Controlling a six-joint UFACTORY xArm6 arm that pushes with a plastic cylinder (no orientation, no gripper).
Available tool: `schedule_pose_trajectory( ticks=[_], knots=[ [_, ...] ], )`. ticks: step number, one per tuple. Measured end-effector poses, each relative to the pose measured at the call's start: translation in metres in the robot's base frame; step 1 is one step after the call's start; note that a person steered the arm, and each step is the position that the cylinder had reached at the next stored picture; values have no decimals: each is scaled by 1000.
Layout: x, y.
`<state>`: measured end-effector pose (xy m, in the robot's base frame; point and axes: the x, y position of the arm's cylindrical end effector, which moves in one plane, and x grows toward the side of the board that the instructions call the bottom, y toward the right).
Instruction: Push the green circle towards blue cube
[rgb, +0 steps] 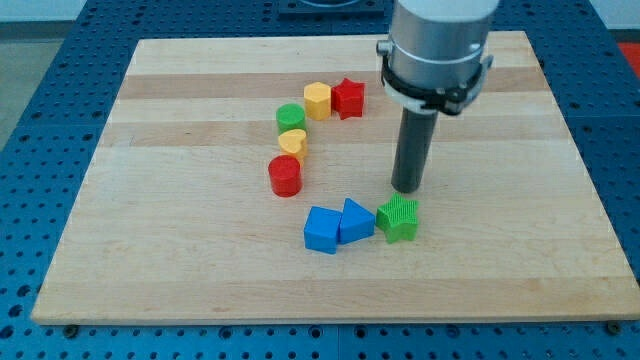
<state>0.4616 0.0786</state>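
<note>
The green circle (291, 117) lies left of centre on the wooden board (180, 250), touching a yellow hexagon (318, 100) on its upper right and a yellow heart (292, 142) below it. The blue cube (322, 229) sits lower in the middle, touching a blue triangle (355, 220). My tip (407, 188) stands just behind a green star (399, 218), right of the blue blocks and well to the right of the green circle.
A red star (348, 98) sits beside the yellow hexagon. A red cylinder (285, 175) lies below the yellow heart. The arm's grey body (437, 45) hangs over the board's upper right. Blue perforated table surrounds the board.
</note>
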Motion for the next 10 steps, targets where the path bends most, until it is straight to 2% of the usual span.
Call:
schedule_pose_trajectory(
  ticks=[3, 8, 9, 10],
  knots=[
    [-75, -43],
    [-114, -203],
    [-134, -220],
    [-127, -237]
  ],
)
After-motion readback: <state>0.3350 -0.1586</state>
